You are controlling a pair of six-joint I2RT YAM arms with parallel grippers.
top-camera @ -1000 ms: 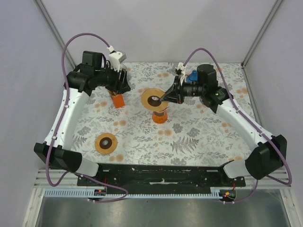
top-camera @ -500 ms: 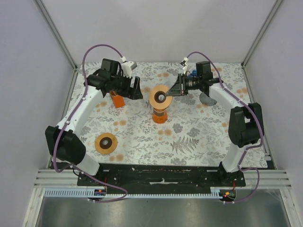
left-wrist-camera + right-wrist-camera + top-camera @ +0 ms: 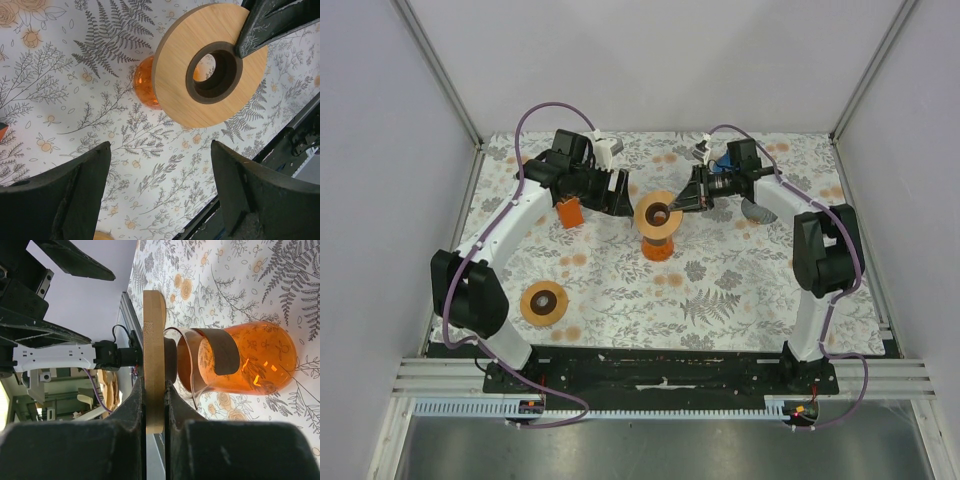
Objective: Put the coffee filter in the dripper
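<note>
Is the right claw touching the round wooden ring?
Touching. In the right wrist view the right gripper pinches the wooden ring, a finger pressed on each flat face.

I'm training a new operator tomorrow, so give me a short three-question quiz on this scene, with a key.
1. True or false: the left tool is shut on the ring.
2. Which tool grips the ring's rim? A. left B. right C. neither
3. How many wooden rings show from above?
Key: 1 false, it stands open; 2 B, the right tool; 3 two, a second ring lies on the table.
</note>
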